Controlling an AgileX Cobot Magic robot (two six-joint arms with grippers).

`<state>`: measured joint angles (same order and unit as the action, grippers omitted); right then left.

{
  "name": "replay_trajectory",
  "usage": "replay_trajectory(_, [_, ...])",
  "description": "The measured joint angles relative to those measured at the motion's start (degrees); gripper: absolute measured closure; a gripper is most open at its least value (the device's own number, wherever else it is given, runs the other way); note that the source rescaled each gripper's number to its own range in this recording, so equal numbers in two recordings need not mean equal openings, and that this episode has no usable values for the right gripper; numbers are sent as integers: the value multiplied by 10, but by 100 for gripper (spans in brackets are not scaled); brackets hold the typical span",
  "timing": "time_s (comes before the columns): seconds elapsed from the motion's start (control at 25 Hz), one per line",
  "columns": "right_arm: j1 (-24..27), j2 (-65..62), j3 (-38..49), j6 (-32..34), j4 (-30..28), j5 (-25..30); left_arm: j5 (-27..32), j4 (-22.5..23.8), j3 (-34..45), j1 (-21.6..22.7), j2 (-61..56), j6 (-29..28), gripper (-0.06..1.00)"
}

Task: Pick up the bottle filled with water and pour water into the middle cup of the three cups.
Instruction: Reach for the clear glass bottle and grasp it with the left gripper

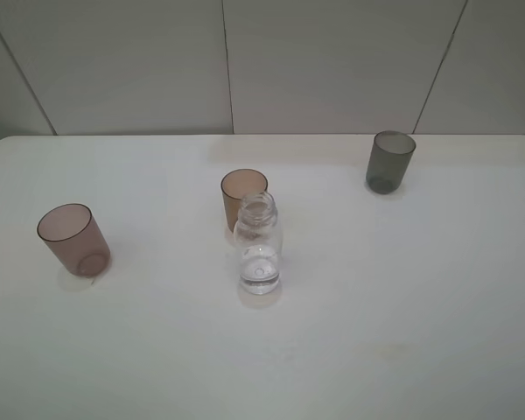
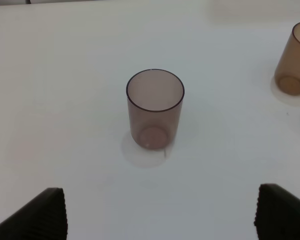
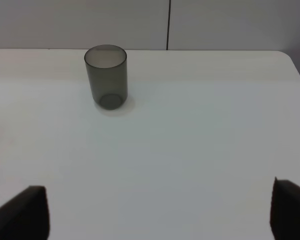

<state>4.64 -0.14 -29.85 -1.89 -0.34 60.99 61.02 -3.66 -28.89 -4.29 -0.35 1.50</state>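
The clear capless bottle (image 1: 259, 245) stands upright at the table's middle, with water in its lower part. The amber-brown middle cup (image 1: 241, 194) stands right behind it, partly covered by it; it also shows at the edge of the left wrist view (image 2: 293, 60). The pinkish mauve-brown cup (image 1: 73, 239) stands at the left, in front of my left gripper (image 2: 159, 200), which is open and empty. The smoky grey cup (image 1: 390, 162) stands at the back right, well ahead of my right gripper (image 3: 159, 200), also open and empty. Neither gripper shows in the exterior view.
The white table (image 1: 402, 306) carries only the cups and the bottle. A panelled wall (image 1: 332, 61) runs behind its far edge. The table's right corner shows in the right wrist view (image 3: 290, 55).
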Motion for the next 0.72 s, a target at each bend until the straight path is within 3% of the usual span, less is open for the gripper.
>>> replay_trajectory(0.32, [0, 0, 0, 0, 3, 0, -6, -12, -4, -9, 34, 0, 7])
replay_trajectory(0.48, [0, 0, 0, 0, 3, 0, -68, -61, -26, -9, 148, 7, 7])
replay_trajectory(0.56, [0, 0, 0, 0, 3, 0, -97, -107, -44, -9, 212, 38, 7])
replay_trajectory(0.72, [0, 0, 0, 0, 3, 0, -110, -176, -85, -9, 345, 156, 7])
